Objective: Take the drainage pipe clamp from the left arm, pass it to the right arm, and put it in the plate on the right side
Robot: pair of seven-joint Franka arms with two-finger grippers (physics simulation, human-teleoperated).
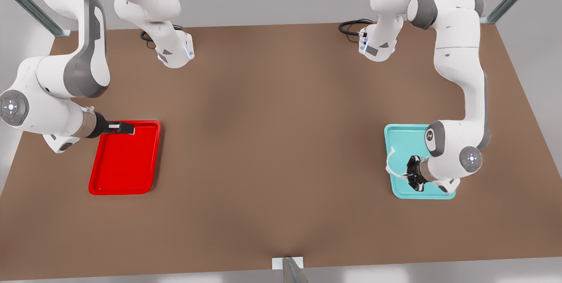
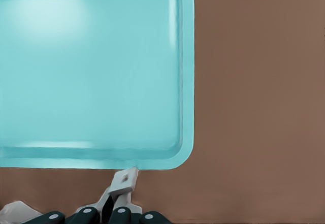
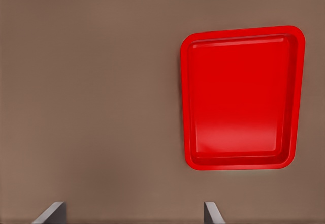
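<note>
White, the drainage pipe clamp [image 1: 390, 160] sits pinched in the left gripper [image 1: 412, 173] over the teal tray's [image 1: 401, 136] corner, so pickup looks done while handover and placing remain, with bare brown tabletop [image 1: 272, 142] between it and the right gripper [image 1: 125, 127], fingers spread empty at the plate's [image 1: 123, 188] edge.
</note>
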